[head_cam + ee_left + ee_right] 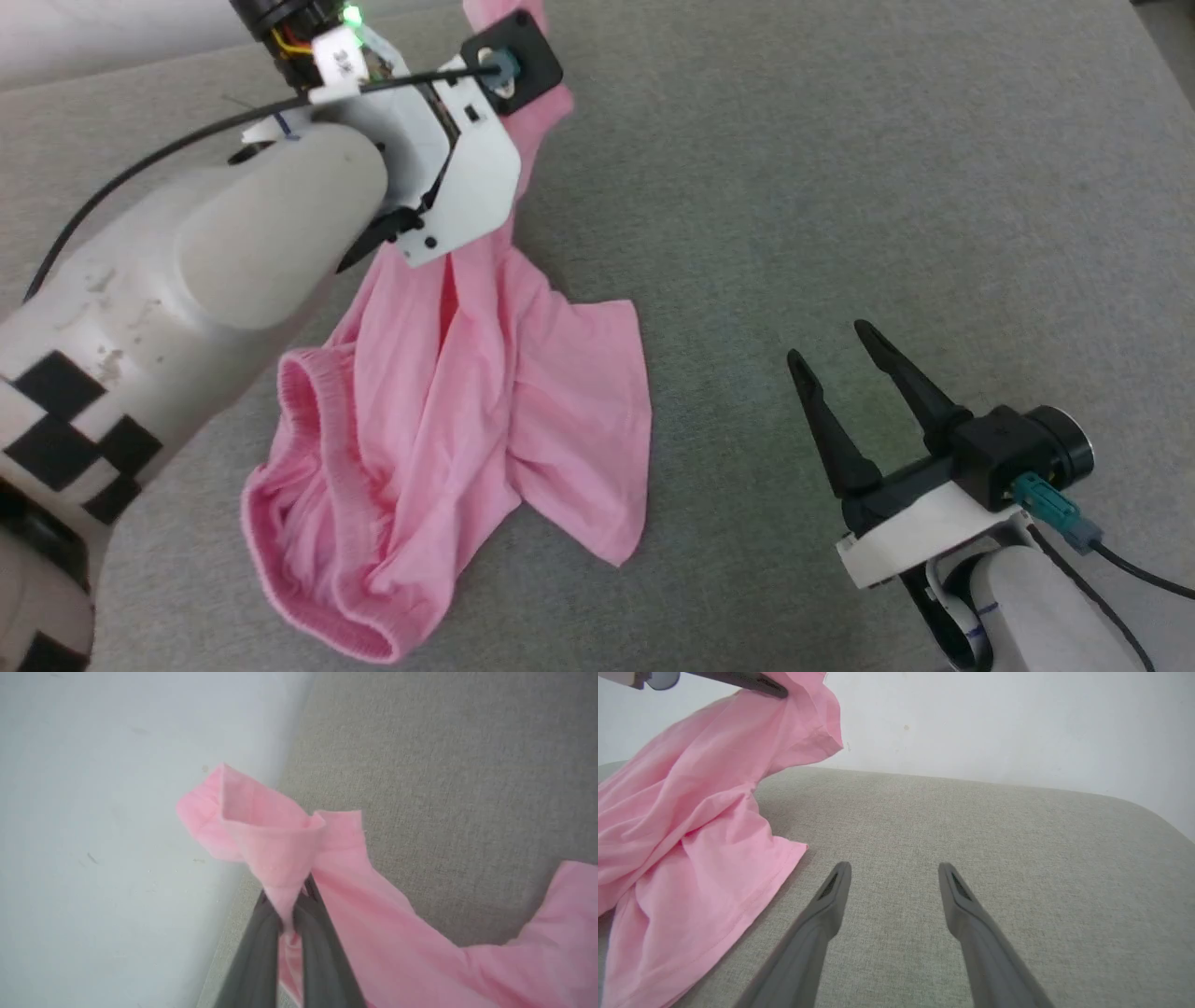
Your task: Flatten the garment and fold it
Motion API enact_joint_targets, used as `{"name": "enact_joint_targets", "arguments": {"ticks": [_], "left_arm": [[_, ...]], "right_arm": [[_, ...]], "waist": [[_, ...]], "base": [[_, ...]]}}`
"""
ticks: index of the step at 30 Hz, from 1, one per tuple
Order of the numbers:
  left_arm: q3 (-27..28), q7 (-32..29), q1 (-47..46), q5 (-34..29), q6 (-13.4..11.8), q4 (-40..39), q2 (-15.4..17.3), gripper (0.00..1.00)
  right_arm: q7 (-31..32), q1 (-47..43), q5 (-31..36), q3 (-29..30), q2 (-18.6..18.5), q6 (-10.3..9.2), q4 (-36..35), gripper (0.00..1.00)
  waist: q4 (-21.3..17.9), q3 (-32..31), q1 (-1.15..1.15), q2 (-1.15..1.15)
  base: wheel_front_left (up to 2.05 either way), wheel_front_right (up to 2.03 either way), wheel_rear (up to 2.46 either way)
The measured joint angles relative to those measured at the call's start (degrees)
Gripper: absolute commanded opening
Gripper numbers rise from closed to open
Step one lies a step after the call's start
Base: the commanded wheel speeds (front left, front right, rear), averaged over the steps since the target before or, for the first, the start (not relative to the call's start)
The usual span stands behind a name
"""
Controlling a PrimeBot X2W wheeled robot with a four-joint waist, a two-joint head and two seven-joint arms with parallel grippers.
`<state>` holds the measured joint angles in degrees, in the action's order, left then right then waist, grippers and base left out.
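Left forearm (pixel 215 233) sits nearest head cam & hides where my left gripper (pixel 287 907) meets cloth. Wrist cam shows it pinched tight on a fold of the garment (pixel 467 401), raised off the grey pad (pixel 840 187). Rest drapes down, waistband (pixel 313 411) bunched nearest me. Right gripper (pixel 829 343) spread wide, holding nothing, well apart to garment's right. Garment's top end cut off at frame edge.

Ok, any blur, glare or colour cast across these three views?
Head view: sharp, evenly lit, faint green tint on the grey surface by the right gripper. Left wrist view: soft overall, left gripper and pinched garment blurred. Right wrist view: crisp weave, no glare, soft shadow beside the garment.
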<state>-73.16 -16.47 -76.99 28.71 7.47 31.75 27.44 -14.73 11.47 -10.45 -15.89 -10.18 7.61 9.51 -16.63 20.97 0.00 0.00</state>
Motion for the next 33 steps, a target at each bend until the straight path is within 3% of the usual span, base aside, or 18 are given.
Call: {"name": "enact_joint_targets", "arguments": {"ticks": [4,8,9,10,18,22,26,33], "left_arm": [[-0.1,0.2,3.0,-4.1,0.0,6.2,-1.2,0.00],[-0.2,1.9,6.9,-2.4,0.0,11.4,-1.0,0.00],[-0.2,2.7,7.4,-2.4,0.0,12.3,-0.9,0.38],[-0.2,3.8,7.6,-2.3,0.0,12.9,-1.0,1.00],[1.4,19.4,5.2,2.8,0.0,17.4,-2.4,1.00],[2.7,21.5,5.2,7.9,0.0,16.7,-2.5,1.00],[1.3,14.0,5.8,13.6,0.0,10.3,0.9,1.00],[0.1,-4.8,8.4,21.3,0.0,-10.1,11.8,1.00]], "right_arm": [[0.0,0.4,0.0,-0.3,0.9,0.00,-0.6,1.00],[0.0,0.5,0.4,-0.1,1.3,0.00,-1.2,1.00],[0.0,0.5,0.4,0.2,1.3,0.00,-1.3,1.00],[0.0,0.5,0.5,0.7,1.2,0.00,-1.5,1.00],[0.0,-0.3,1.8,2.9,0.3,0.00,-3.5,1.00],[0.0,-2.5,2.2,3.5,-0.6,0.00,-3.8,1.00],[0.0,-4.9,2.2,4.0,-0.9,0.00,-3.7,1.00],[0.0,-7.3,2.2,4.6,-0.9,0.00,-3.8,1.00]], "waist": [[-2.0,1.1,0.00,0.00],[-3.6,2.1,0.00,0.00],[-3.8,2.3,0.00,0.00],[-3.9,2.5,0.00,0.00],[-1.6,1.4,0.00,0.00],[0.3,-0.7,0.00,0.00],[3.0,-3.6,-0.01,0.00],[7.6,-7.8,-0.02,0.00]], "base": [[0.00,0.00,0.00],[0.00,0.00,0.00],[0.00,0.00,0.00],[0.00,0.00,0.00],[0.00,0.00,0.00],[0.00,0.00,0.00],[0.00,0.00,0.00],[0.00,0.00,0.00]]}}
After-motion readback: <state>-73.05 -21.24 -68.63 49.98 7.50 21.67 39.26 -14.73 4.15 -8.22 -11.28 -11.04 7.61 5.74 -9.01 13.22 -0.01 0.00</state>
